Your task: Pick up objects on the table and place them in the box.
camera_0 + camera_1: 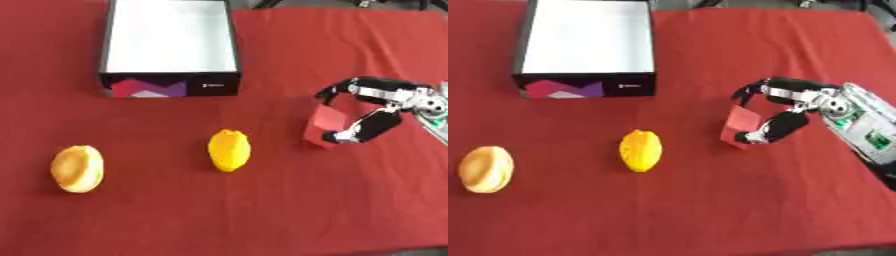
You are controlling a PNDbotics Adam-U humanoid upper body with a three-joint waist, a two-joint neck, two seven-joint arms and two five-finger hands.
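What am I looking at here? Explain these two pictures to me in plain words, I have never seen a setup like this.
Both pictures come from one stereo camera in a humanoid robot's head, looking down at its work: left eye and right eye, same moment. The table wears a red cloth. At the far side stands an open box with a white inside, nothing in it. Nearer lie two yellow-orange objects: a rounder one on the left and a yellow pointed one in the middle. From the right comes the robot's black and silver right hand, fingers and thumb spread open either side of a red block. The left hand is not visible.
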